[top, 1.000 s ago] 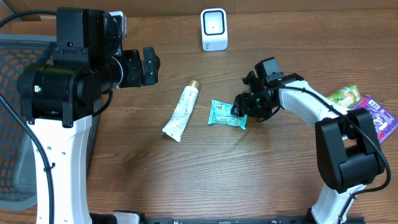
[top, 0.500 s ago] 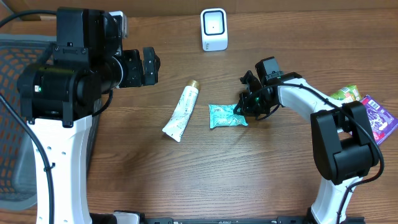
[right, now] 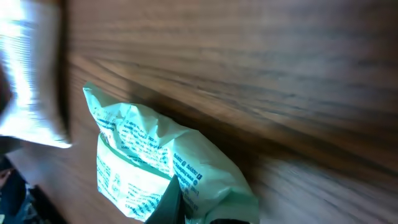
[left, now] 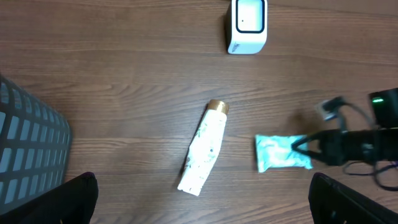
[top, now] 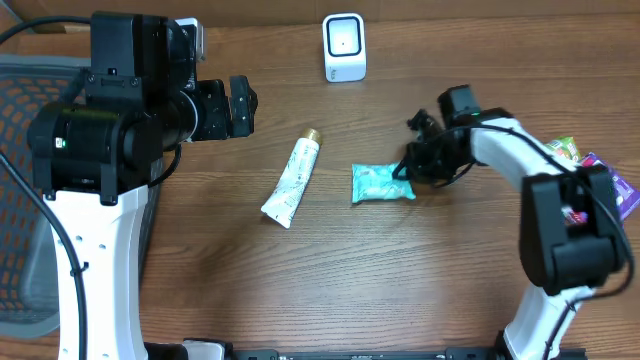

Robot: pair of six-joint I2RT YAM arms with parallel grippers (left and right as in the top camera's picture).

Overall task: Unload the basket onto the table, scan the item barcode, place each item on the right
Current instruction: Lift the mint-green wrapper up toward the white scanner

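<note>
A teal snack packet (top: 380, 185) lies at mid-table, and my right gripper (top: 412, 168) is shut on its right end. In the right wrist view the packet (right: 149, 158) fills the lower left, with a dark fingertip (right: 169, 200) pressed into its crinkled end. Its printed text shows, but I see no barcode. The white scanner (top: 344, 47) stands upright at the back centre. My left gripper (left: 202, 202) hangs open high above the table, nothing between its fingers. From there I see the packet (left: 280, 153) and the scanner (left: 247, 25).
A white tube with a gold cap (top: 292, 178) lies left of the packet. A green packet (top: 562, 148) and a purple one (top: 622, 188) sit at the right edge. A mesh basket (top: 20, 200) stands off the table's left side.
My right gripper has shut on the teal packet's end and pulled it a little to the right, turning it level. The left arm has not moved.
</note>
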